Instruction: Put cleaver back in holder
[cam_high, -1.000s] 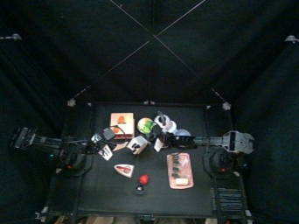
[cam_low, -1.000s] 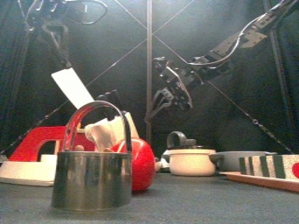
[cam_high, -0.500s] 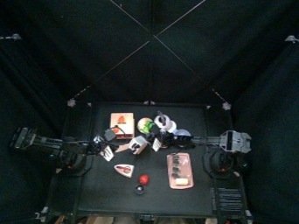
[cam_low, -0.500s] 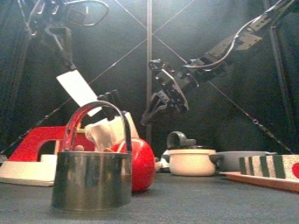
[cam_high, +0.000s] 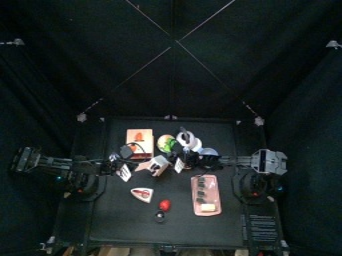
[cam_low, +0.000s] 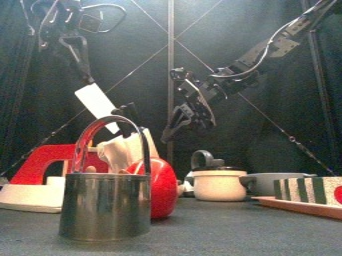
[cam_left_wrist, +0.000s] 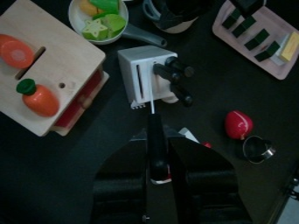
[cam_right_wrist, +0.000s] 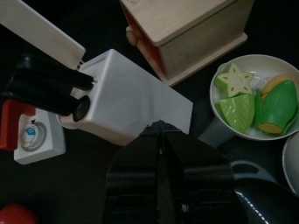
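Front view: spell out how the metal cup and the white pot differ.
1. The metal cup is bare shiny steel; the white pot is a matt cream white.
2. The metal cup is open at the top, while the white pot wears a lid with a dark loop on it.
3. The metal cup stands nearest the camera, at the left; the white pot sits farther back, to the right.
Both stand upright on the black table.

The metal cup (cam_low: 106, 206) stands before the red apple (cam_low: 160, 187).
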